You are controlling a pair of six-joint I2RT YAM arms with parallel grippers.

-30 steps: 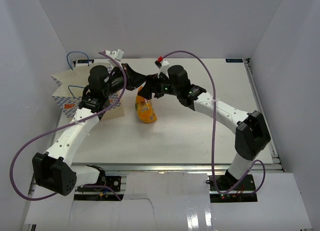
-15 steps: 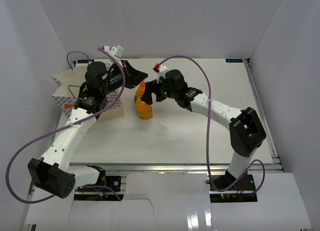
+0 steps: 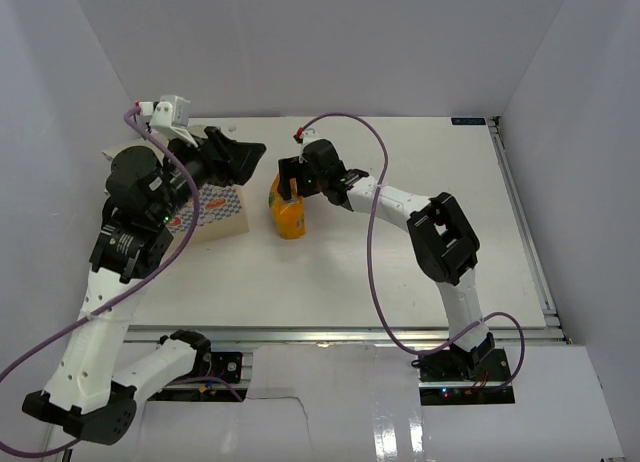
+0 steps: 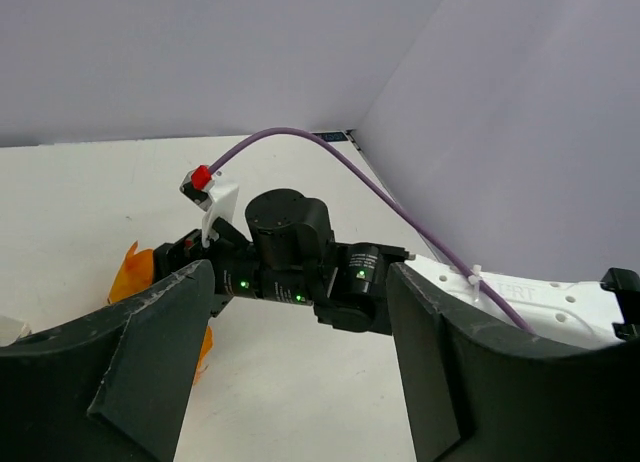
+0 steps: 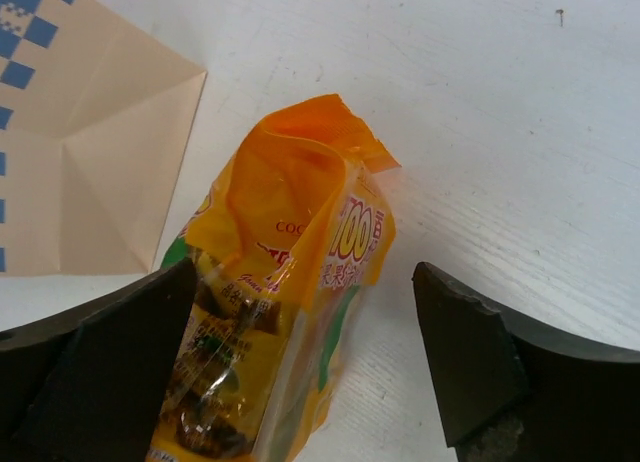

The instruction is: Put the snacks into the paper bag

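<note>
From here I see my right gripper (image 5: 305,272) spread wide and gripping nothing, one finger on either side of the larger orange crinkled foil pouch (image 3: 288,219) without touching it. The pouch lies on the white table (image 3: 400,272), its crumpled top pointing toward twelve o'clock. The boxy white paper bag with blue checker pattern and orange-red prints (image 3: 222,210) sits just beside it at nine o'clock, apart from it, its folded tan bottom facing the pouch. My left gripper (image 4: 300,272) hangs raised at about ten o'clock from the pouch, its jaws fully apart and empty. The left arm covers much of the bag in the overhead view. A purple cable (image 3: 375,272) loops over the right arm.
</note>
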